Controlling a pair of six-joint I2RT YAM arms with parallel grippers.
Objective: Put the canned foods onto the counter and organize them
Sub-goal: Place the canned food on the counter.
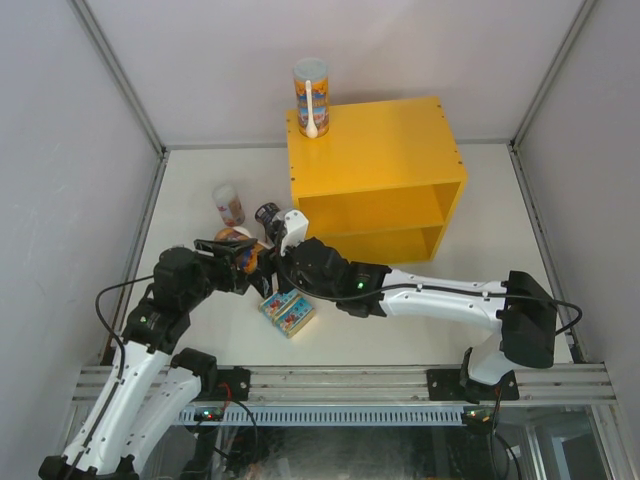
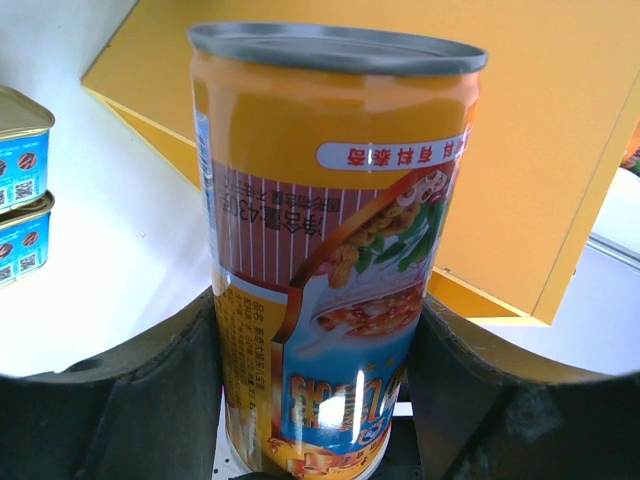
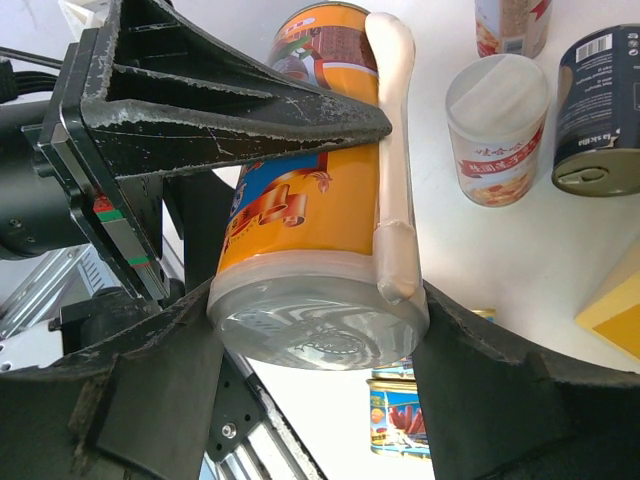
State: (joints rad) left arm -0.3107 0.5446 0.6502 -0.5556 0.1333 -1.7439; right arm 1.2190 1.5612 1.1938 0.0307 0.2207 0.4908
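white table (image 1: pixel 190 180); steel-rimmed orange-blue tube (image 2: pixel 330 250) gripped by left fingers (image 2: pixel 150 400) and right fingers (image 3: pixel 130 400).

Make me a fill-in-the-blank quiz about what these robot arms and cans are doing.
1. The left gripper and right gripper both clamp one tall orange can, which has a white ____ fixed along its side.
2. A second tall can stands on ____ of the yellow box.
3. Near the arms, ____ flat blue tins lie side by side.
Missing words: spoon; top; two.
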